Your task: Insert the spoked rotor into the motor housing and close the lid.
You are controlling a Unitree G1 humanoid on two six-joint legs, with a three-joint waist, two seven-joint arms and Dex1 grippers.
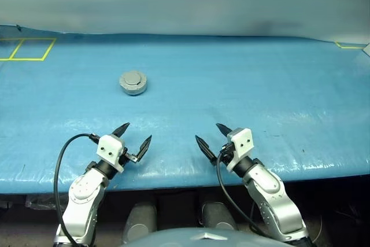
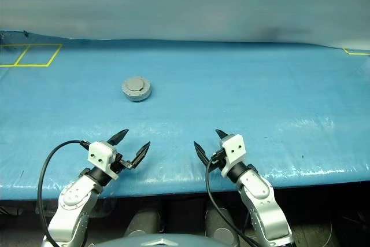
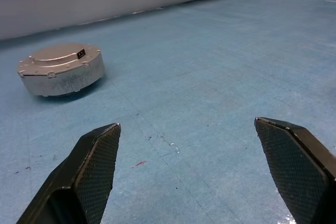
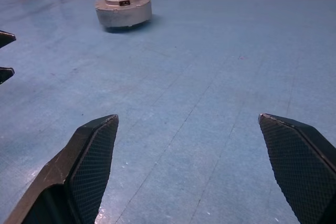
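**Housing shut on the blue bench, both grippers empty and wide**

We see the motor housing (image 1: 133, 83) standing alone on the blue bench (image 1: 260, 91), left of the middle and nearer the far edge than the near one; its lid (image 1: 133, 77) lies flat on top, closed, plain grey with the raised round boss upward; what sits inside the housing we cannot tell, since the closed lid hides it.

Our left gripper (image 1: 133, 137) hangs over the near edge of the bench, towards the left, its two black fingers spread wide with nothing between them; our right gripper (image 1: 211, 137) hangs over the same near edge, around the middle, also spread wide and empty; both are well apart from the housing, which lies beyond the left gripper and further towards the far edge.

Yellow tape outlines (image 1: 26, 50) mark the far left corner of the bench; another piece of yellow tape (image 1: 348, 45) shows at the far right corner.

From the left wrist we see the housing's side wall, small fasteners around the lid's rim and a little dark label on top; the right wrist view shows the same label and, at its edge, the left gripper's fingertips (image 4: 5, 39).
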